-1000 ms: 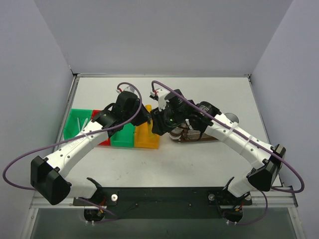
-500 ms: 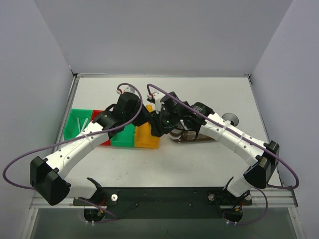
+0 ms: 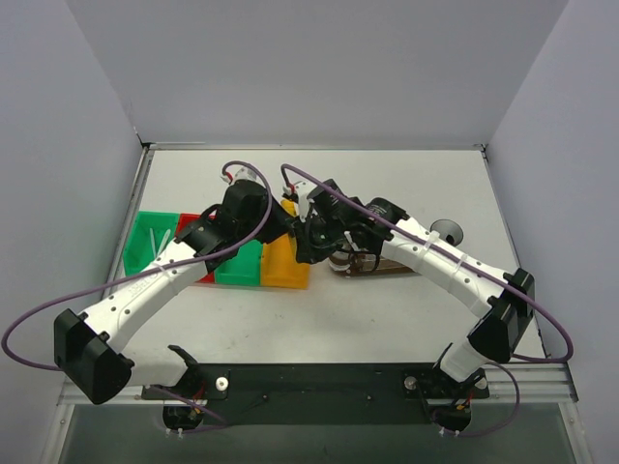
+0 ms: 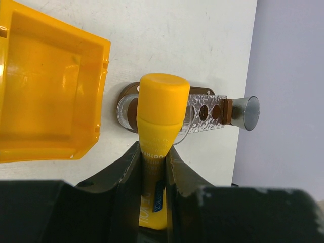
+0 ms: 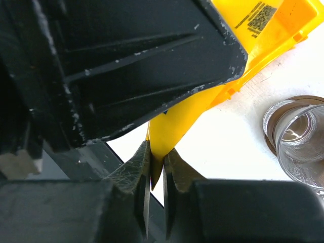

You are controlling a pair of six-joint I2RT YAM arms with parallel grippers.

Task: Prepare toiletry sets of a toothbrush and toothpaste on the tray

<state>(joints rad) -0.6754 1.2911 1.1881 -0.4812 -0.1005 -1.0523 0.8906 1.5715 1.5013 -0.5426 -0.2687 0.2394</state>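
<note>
Left gripper (image 4: 153, 154), right gripper (image 5: 156, 164), both pinching toothpaste (image 4: 161, 101)

Tight – left gripper (image 4: 152, 152) and right gripper (image 5: 156, 157) crowd each other between yellow bin (image 4: 104, 86) and the clear cup (image 5: 298, 136) on the tray (image 3: 392, 267); table (image 4: 177, 40) beyond is free.

Partial dark lettering, seemingly "TOOTH", is printed along the yellow toothpaste tube (image 4: 152, 167) at lower centre. A small printed block (image 5: 260, 15) at upper right cannot be read.

walls: 3, plain grey (image 3: 309, 68) | table: white (image 3: 387, 319) | light: even
</note>
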